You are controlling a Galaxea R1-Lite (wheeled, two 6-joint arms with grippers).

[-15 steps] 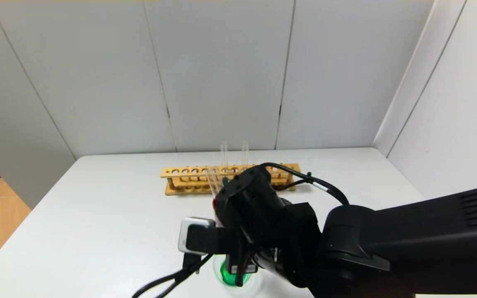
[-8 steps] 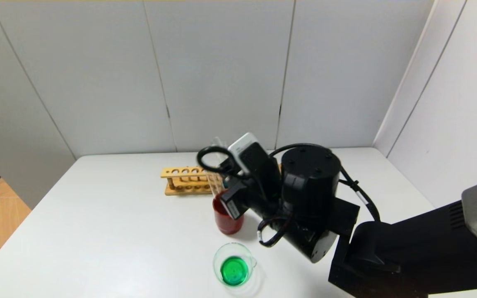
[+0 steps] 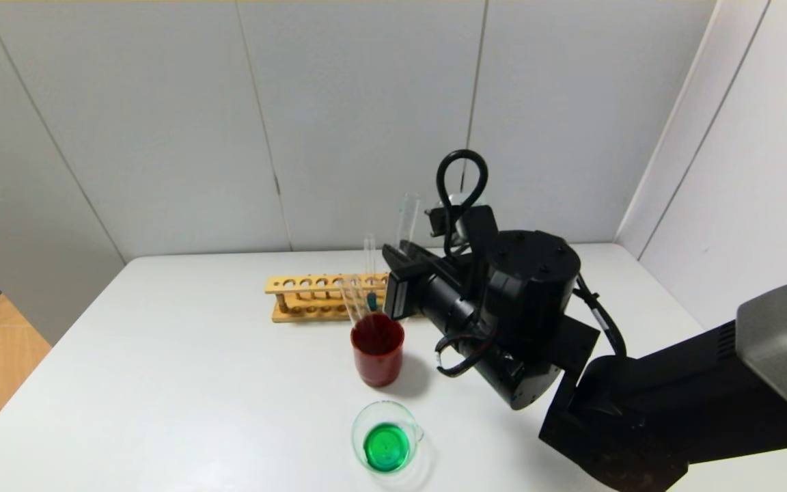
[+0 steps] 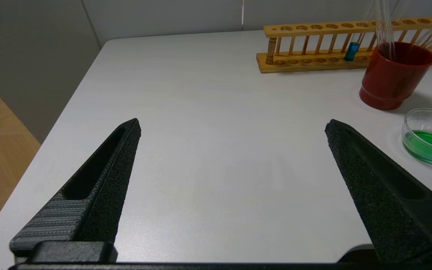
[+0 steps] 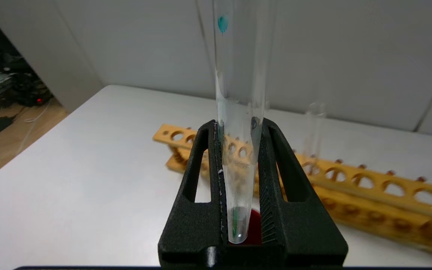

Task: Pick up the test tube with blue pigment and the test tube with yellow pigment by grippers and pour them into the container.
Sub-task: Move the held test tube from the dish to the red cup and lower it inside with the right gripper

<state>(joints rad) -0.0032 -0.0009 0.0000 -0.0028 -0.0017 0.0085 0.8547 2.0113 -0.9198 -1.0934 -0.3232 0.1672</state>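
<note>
My right gripper (image 3: 395,290) (image 5: 238,125) is shut on a clear test tube (image 3: 408,215) (image 5: 238,168). The tube stands upright, nearly empty, with a teal drop on its inner wall. Its round end hangs just above the far right rim of the red cup (image 3: 378,362). A test tube with blue pigment (image 3: 370,299) (image 4: 351,51) stands in the wooden rack (image 3: 311,297). The test tube with yellow pigment is out of view. The container (image 3: 356,427) (image 4: 413,116), a low glass dish, holds green liquid near the table's front edge. My left gripper (image 4: 233,123) hangs open over bare table, far from everything.
Clear tubes (image 3: 351,301) (image 4: 383,26) lean in the red cup (image 4: 388,90). The rack (image 4: 313,63) (image 5: 381,195) runs along the back of the white table, with another clear tube (image 5: 313,127) upright in it. White walls close in behind and to the right.
My right gripper has lifted away from over the glass dish. It swung back towards the rack and turned the tube from tipped to upright, beside the red cup.
</note>
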